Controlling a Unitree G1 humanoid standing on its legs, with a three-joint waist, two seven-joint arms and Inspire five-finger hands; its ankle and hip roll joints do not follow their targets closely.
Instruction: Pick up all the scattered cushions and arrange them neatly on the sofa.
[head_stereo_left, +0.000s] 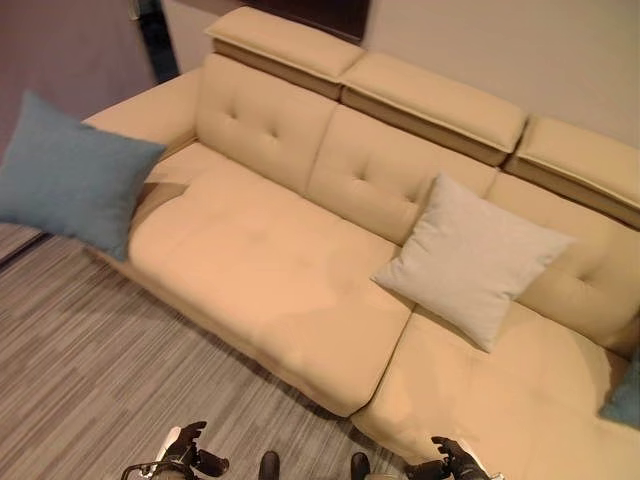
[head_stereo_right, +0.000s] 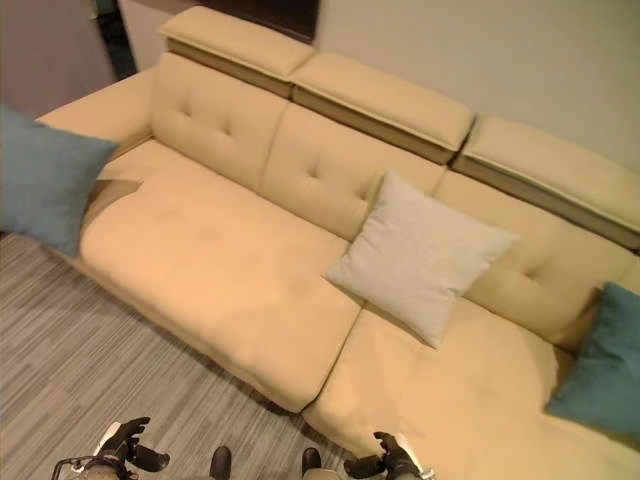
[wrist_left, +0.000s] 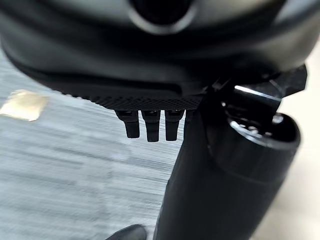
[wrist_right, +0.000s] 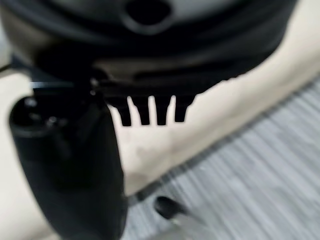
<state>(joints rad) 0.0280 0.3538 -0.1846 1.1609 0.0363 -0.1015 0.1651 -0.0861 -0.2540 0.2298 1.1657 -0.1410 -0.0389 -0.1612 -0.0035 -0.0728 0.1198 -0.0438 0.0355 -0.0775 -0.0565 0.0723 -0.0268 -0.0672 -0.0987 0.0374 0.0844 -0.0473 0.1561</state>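
The cream cushion (head_stereo_left: 470, 258) leans upright against the backrest of the beige sofa (head_stereo_left: 270, 270), its lower corner on the seat near the seam between two seat sections, ahead of the right robot hand (head_stereo_left: 452, 458) and well apart from it. A teal cushion (head_stereo_left: 72, 175) is propped at the sofa's left armrest, overhanging the front edge above the floor, far ahead and to the outside of the left robot hand (head_stereo_left: 185, 447). A second teal cushion (head_stereo_right: 603, 365) rests against the backrest at the sofa's far right end, ahead of the right robot hand and off to its outer side.

Both robot hands hang low near the front of the sofa and hold nothing. In the left wrist view, the left robot hand's fingers (wrist_left: 150, 126) point straight out in a row, relaxed, over the striped grey carpet (head_stereo_left: 90, 370). The right robot hand's fingers (wrist_right: 150, 112) are likewise straight and loose, with the sofa's front edge and the carpet showing beyond them.
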